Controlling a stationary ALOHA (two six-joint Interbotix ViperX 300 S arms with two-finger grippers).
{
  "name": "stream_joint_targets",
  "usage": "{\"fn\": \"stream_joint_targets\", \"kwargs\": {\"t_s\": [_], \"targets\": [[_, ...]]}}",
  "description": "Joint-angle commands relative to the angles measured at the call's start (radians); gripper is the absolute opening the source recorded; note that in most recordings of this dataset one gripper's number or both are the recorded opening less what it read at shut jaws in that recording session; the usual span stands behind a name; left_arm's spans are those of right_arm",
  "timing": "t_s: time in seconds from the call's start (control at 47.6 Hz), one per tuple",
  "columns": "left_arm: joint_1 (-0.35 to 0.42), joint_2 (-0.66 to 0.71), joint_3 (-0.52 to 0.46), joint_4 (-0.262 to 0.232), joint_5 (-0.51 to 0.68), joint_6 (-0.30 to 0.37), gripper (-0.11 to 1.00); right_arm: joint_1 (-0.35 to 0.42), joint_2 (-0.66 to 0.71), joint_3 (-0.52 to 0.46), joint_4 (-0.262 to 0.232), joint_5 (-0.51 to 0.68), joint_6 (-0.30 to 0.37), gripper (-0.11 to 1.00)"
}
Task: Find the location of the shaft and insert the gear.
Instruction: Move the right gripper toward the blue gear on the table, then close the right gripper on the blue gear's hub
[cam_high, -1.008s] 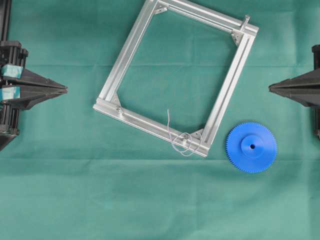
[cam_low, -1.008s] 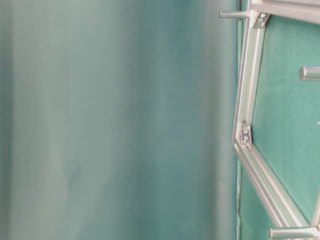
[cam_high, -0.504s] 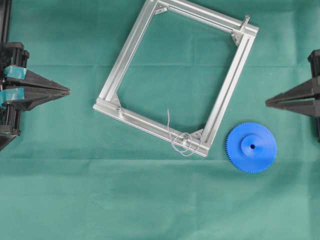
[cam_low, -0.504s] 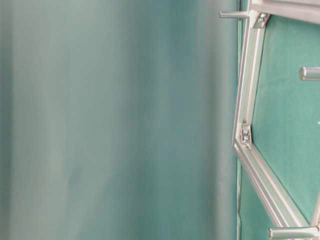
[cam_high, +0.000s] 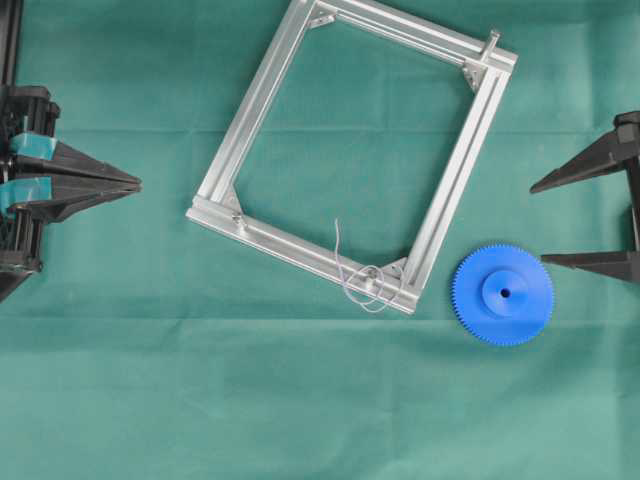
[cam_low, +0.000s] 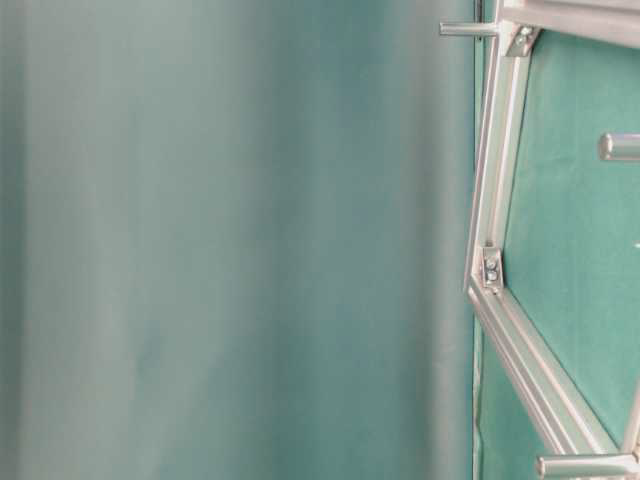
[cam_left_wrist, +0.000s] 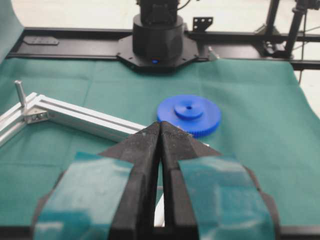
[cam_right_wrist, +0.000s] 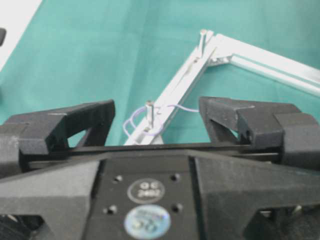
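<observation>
While both arms wait at the edges:
Worktop (cam_high: 150, 400): covered in green cloth.
Aluminium frame (cam_high: 250, 110): tilted, pins standing at three corners.
Gear (cam_high: 502, 295): flat, just beside the frame's wire-wrapped corner.
Right gripper (cam_high: 580, 225): spread wide, empty.
Left gripper (cam_high: 130, 184): pressed together, empty.

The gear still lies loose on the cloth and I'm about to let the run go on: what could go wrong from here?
1. The gear lies flat, so the open right claw may slip off its thin rim.
2. A loose wire loops around one shaft and could snag the gear.
3. The frame carries several shafts, so the wrong one may be picked.
</observation>
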Motion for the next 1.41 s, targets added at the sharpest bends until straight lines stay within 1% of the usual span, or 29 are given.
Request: {"fn": "stream_joint_targets", "kwargs": {"t_s": [0.0, 0.21, 0.399, 0.735, 0.84, 0.966, 1.155, 1.282, 1.387], "targets": [[0.003, 0.009, -0.025, -0.002, -0.005, 0.000, 0.01, 0.002, 0.017, -0.037, 0.005, 0.005, 0.003, 0.93], [0.003, 0.009, -0.025, -0.002, -0.005, 0.000, 0.01, 0.002, 0.038, -0.057, 0.005, 0.061, 0.012, 0.93], [0.005, 0.009, -0.025, 0.000, 0.005, 0.000, 0.01, 0.011, 0.084, -0.072, 0.005, 0.137, 0.086, 0.93], [0.003, 0.009, -0.025, -0.002, 0.005, -0.003, 0.01, 0.098, 0.250, -0.114, 0.006, 0.201, 0.192, 0.93], [0.005, 0.009, -0.025, -0.002, 0.005, -0.003, 0.01, 0.123, 0.313, -0.141, 0.005, 0.247, 0.242, 0.93], [0.003, 0.009, -0.023, -0.002, 0.005, -0.003, 0.01, 0.143, 0.383, -0.179, 0.002, 0.311, 0.284, 0.93], [0.003, 0.011, -0.021, -0.002, 0.006, -0.005, 0.01, 0.152, 0.482, -0.230, -0.002, 0.405, 0.310, 0.93], [0.003, 0.011, -0.021, -0.002, 0.006, -0.005, 0.01, 0.153, 0.518, -0.250, -0.003, 0.431, 0.313, 0.93], [0.003, 0.011, -0.021, -0.002, 0.006, -0.005, 0.01, 0.155, 0.538, -0.247, -0.003, 0.434, 0.314, 0.93]]}}
